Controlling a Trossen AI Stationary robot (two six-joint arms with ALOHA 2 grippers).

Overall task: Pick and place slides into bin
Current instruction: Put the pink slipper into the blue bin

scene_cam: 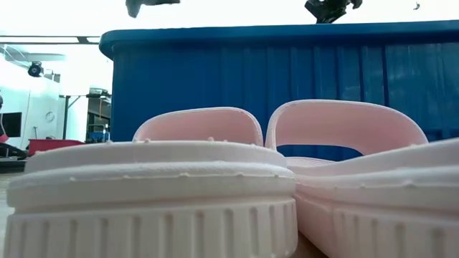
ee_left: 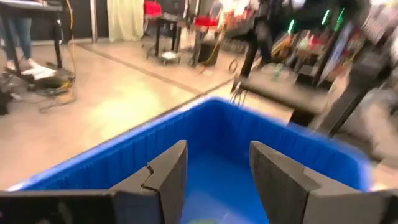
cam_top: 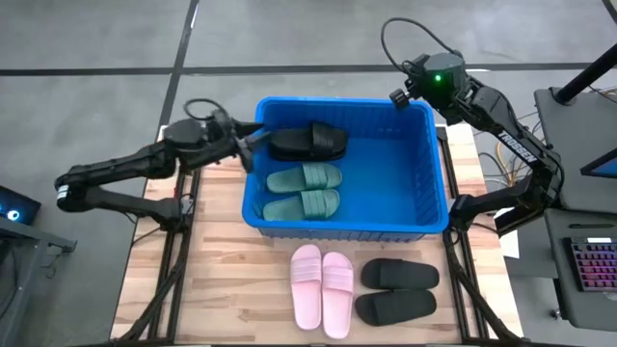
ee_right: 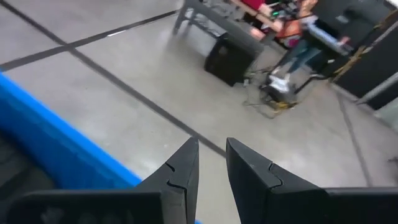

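Note:
The blue bin (cam_top: 439, 183) stands at the middle of the table and shows in the low view (scene_cam: 287, 79) and the left wrist view (ee_left: 155, 143). Inside it lie one black slide (cam_top: 308, 143) at the far left and a dark green pair (cam_top: 304, 191). A pink pair (cam_top: 321, 287) and a black pair (cam_top: 395, 289) rest sole-down on the table in front of the bin. My left gripper (cam_top: 254, 145) is open and empty over the bin's left rim, beside the black slide. My right gripper (cam_top: 397, 96) hovers at the bin's far right corner, its fingers a narrow gap apart (ee_right: 212, 155), empty.
The pink pair fills the low view's foreground (scene_cam: 215, 165). Bare wooden table (cam_top: 222, 280) lies left of the pink pair. Beyond the table are the concrete floor, a keyboard (cam_top: 590, 265) at the right, and equipment with a person's legs (ee_left: 18, 37) in the room.

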